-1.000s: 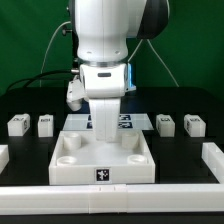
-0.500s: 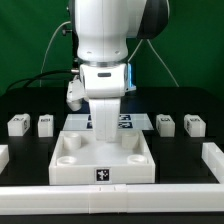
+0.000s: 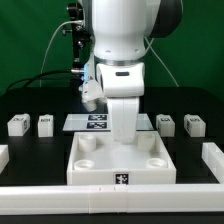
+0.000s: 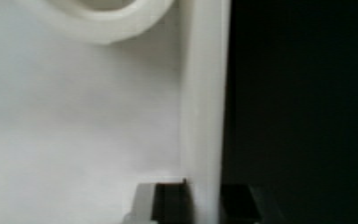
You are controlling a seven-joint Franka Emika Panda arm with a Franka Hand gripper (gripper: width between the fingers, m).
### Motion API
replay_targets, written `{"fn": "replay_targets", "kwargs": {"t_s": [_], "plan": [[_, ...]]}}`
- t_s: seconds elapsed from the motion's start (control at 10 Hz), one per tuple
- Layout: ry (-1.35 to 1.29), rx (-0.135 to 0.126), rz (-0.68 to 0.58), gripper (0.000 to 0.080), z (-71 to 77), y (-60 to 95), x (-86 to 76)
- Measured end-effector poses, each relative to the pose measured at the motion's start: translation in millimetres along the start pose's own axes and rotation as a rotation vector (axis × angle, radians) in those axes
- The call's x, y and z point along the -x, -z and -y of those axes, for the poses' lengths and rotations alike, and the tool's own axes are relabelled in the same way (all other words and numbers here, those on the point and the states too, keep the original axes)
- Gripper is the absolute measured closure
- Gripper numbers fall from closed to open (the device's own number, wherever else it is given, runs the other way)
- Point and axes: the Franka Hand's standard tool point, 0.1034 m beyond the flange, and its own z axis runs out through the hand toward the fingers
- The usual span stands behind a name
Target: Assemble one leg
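Note:
The large white tray-like piece (image 3: 100, 168) with round corner sockets lies at the table's middle front. My gripper (image 3: 122, 136) reaches down onto its back wall. In the wrist view my gripper (image 4: 201, 205) has one dark finger on each side of the tray's thin wall (image 4: 201, 110), shut on it. A corner socket (image 4: 114, 15) shows on the tray's floor. Two legs (image 3: 17, 124) (image 3: 45, 124) stand at the exterior view's left. Two more legs (image 3: 166, 123) (image 3: 194, 125) stand at its right. All are small white blocks with markers, apart from the gripper.
The marker board (image 3: 95, 121) lies flat behind the tray, partly hidden by my arm. A low white rail (image 3: 60, 190) runs along the front edge, with short white rails at the left (image 3: 3, 155) and right (image 3: 212, 155). Cables hang behind the arm.
My arm has moved toward the exterior view's right, and the tray has moved the same way with it. The legs have not moved.

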Motion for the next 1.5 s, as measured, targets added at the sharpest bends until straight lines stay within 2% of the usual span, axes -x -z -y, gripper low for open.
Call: {"fn": "replay_targets", "kwargs": {"t_s": [0.5,1.2,1.5], "plan": [[-0.017,0.025,-0.024,0.0734,-25.5,1.0,-45.3],[-0.048,0.039,-0.039,0.0734,-39.5,3.5,-68.9],[-0.043,0.036,-0.039,0.0734,-40.0,3.3,-66.5]]}}
